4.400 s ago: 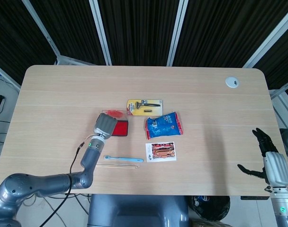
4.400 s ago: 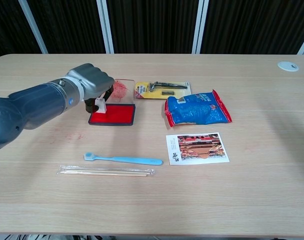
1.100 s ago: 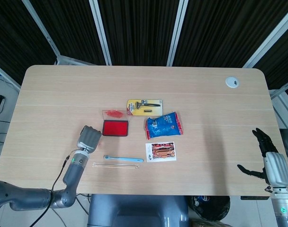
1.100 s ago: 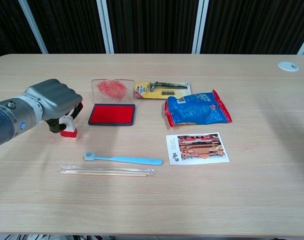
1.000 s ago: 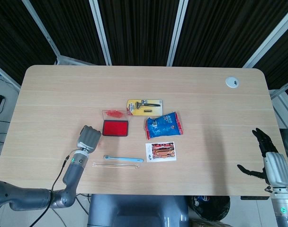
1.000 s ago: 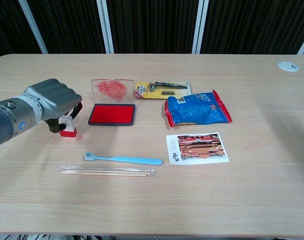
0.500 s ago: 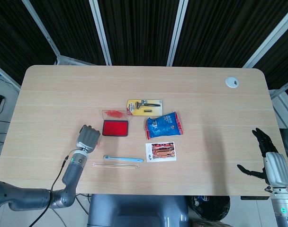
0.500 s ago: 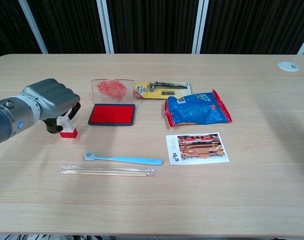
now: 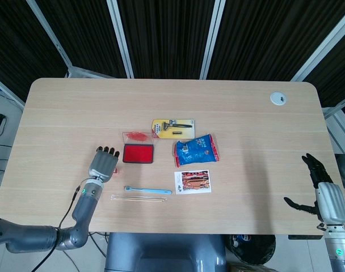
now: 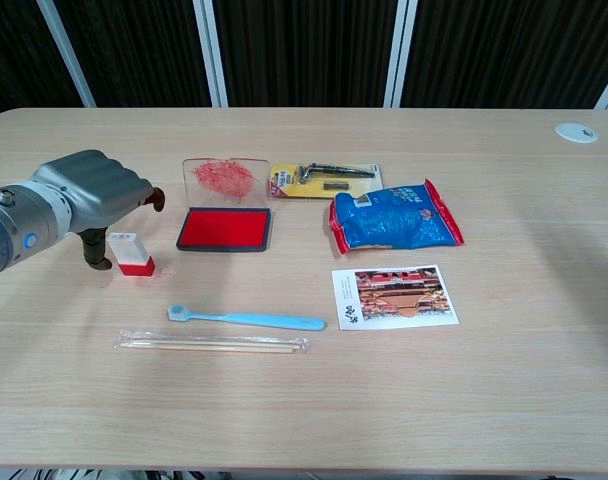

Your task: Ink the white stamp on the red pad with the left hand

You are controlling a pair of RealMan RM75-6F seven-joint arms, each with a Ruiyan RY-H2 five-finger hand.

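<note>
Released, the white stamp stands beside the red pad, left hand spread.

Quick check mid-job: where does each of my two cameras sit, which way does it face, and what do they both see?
Head view: high above the near edge, looking steeply down on the table; left hand and right hand show.
Chest view: low at the near edge, looking across the table; only the left hand shows.
Shared: left hand, red pad, toothbrush; the white stamp too, barely peeking out in head view.
</note>
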